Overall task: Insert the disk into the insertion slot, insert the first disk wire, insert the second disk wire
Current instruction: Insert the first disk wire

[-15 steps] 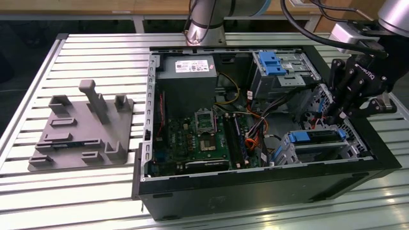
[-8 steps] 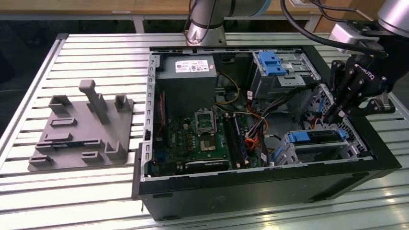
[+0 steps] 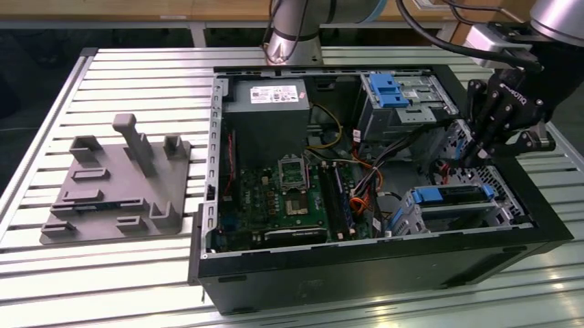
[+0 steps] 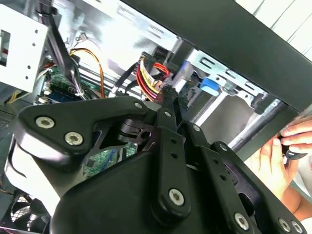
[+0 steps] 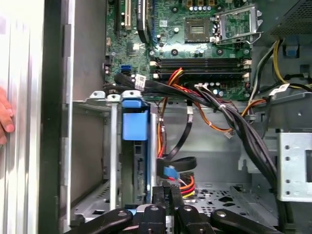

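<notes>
- The open black computer case lies on its side on a slatted metal table, with a grey moulded fixture plate beside it on the exterior view's left.
- Inside the case are a green motherboard, a silver power supply box and a taller silver cage that carries a blue latch.
- The disk, a flat hard drive framed by a bright blue plastic caddy, sits inside the insertion slot, the low silver perforated metal cage in the case corner on the exterior view's right.
- In the first wrist view the caddy's blue end stands between the cage's silver walls.
- The black linked gripper reaches down into the case just beside the slot, among the loose cables.
- In both wrist views the jaws are pressed together, with no gap showing between the fingers.
- The fingertips end right at a small blue plug on a black flat cable; whether they pinch it I cannot tell.
- A bundle of red, yellow and orange wires lies just beside that plug (the same colours show past the fingertips in the second wrist view).
- A person's hand rests outside the case wall.
</notes>
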Controlling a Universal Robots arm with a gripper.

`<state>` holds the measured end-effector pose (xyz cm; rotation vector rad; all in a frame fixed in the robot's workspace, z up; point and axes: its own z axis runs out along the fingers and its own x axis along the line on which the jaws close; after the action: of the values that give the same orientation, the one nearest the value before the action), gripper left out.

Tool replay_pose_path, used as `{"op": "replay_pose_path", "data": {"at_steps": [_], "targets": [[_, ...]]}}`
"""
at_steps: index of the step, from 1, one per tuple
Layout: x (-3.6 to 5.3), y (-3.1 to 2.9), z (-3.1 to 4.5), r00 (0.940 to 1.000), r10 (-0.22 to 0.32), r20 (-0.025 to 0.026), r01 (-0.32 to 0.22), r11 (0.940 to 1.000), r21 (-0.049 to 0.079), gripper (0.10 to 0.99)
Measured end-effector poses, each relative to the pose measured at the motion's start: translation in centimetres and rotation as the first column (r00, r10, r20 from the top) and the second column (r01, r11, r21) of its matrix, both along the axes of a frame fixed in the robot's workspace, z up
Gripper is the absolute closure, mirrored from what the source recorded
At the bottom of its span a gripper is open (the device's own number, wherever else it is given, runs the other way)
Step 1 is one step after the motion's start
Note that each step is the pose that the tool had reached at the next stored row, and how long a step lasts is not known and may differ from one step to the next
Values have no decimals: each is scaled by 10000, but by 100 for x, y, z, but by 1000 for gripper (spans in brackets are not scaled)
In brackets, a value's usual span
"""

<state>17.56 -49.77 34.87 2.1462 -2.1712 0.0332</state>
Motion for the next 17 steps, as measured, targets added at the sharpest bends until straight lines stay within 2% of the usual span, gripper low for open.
{"op": "replay_pose_path", "data": {"at_steps": [2,4,7,8,17], "targets": [[-1,20,-3,10000,48,1,-48,10000,-54,922],[-2,22,-5,9999,110,26,-110,9998,-135,922],[-14,21,-12,9997,191,146,-189,9997,-170,922],[-20,17,-13,9996,215,169,-212,9996,-171,922],[-29,-112,-22,9996,226,174,-223,9996,-171,922]]}}
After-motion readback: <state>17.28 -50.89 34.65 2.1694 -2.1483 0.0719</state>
